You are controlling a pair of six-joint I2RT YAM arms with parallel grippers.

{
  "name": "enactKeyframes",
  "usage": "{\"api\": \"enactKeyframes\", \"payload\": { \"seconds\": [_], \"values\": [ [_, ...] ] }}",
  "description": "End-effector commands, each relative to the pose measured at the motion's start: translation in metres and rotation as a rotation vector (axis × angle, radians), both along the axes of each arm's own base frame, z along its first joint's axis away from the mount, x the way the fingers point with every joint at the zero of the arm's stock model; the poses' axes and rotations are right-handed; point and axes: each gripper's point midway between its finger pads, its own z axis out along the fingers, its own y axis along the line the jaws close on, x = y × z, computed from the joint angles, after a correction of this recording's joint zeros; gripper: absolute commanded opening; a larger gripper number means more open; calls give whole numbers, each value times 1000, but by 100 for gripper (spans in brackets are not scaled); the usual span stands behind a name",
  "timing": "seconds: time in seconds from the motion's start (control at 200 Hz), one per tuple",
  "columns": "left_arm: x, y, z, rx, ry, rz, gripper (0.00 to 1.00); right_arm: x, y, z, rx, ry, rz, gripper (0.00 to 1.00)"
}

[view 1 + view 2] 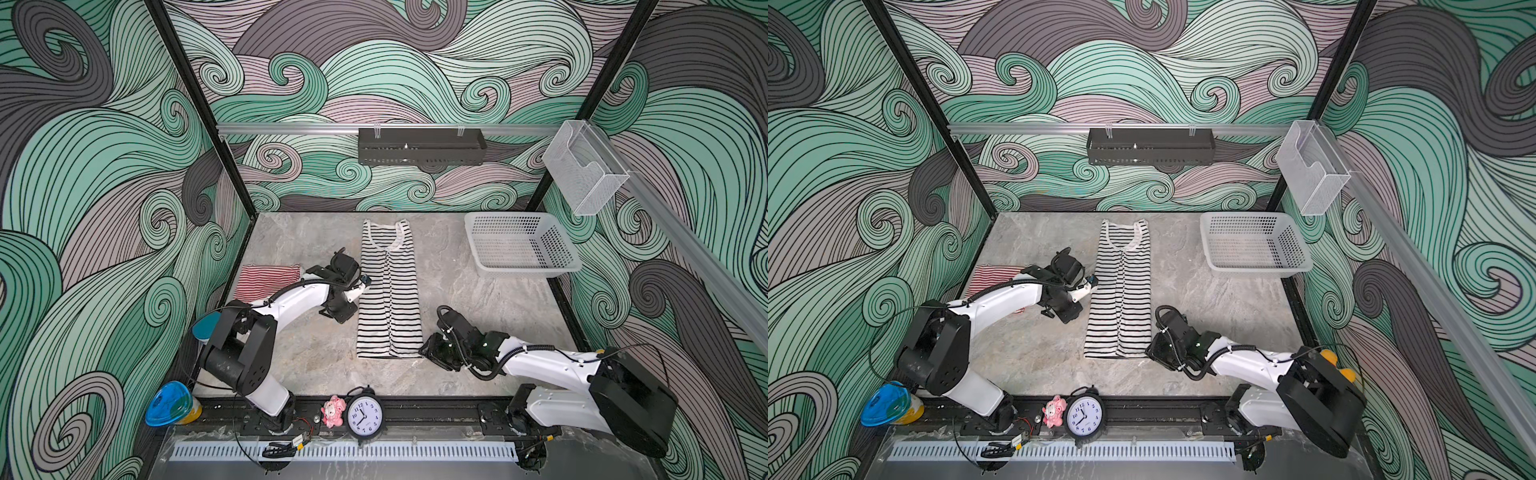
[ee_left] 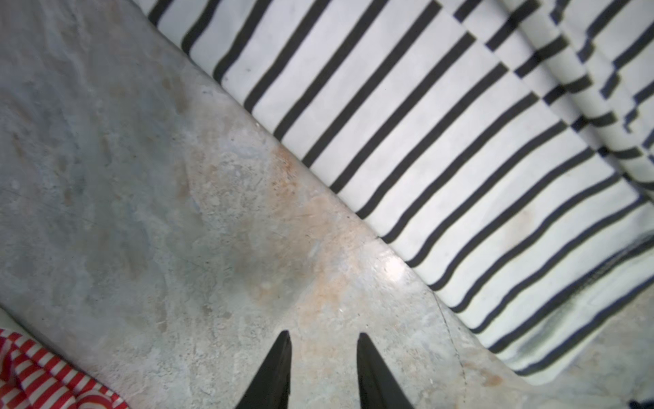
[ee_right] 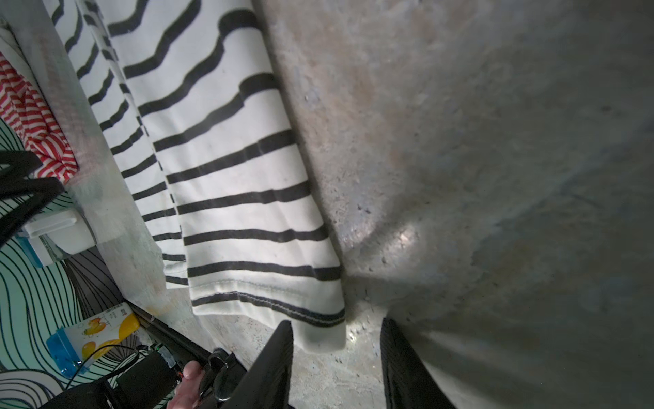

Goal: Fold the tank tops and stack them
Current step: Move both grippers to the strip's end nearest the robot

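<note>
Table (image 1: 478, 316): grey stone look. We're using the black-and-white top (image 1: 388, 291) lying flat on it as the reference for everything below.
Black-and-white top: in both top views (image 1: 1119, 291) we see it folded lengthwise into a long narrow strip. Both sides are turned in and meet down the middle, with the neckline at the far end and the hem at the near end.
Red top (image 1: 266, 280): off to the left of the black-and-white top, well apart from it. It's a compact patch and the left arm covers part of it. We also catch a rumpled bit of it in the left wrist view (image 2: 35, 371).
Left gripper (image 2: 322, 336): jaws apart with nothing between them, over bare table just beside the black-and-white top's left edge, roughly halfway along it. In the wrist view we don't see it touching the cloth.
Right gripper (image 3: 336, 324): down low at the black-and-white top's near right corner. Jaws are apart and the hem corner sits in the gap, close by one finger. Bare table shows between the cloth and the other finger, so we'd say it isn't pinched.
Basket (image 1: 519, 245): white, right of the black-and-white top's neckline end, set apart from it.
Clock (image 1: 365, 415): past the black-and-white top's hem end, with a pink toy (image 1: 333, 411) right beside it.
</note>
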Motion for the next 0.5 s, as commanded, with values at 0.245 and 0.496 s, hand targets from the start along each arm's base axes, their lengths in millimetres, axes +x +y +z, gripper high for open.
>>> {"api": "enactKeyframes", "payload": {
  "seconds": [0.245,0.496],
  "values": [
    [-24,-16,10,-39,-8,-106,35,-9,-3,-14,-21,109,-60,36],
    [-33,-19,19,-43,-8,-135,34,-9,2,-16,-16,126,-57,29]
  ]
}}
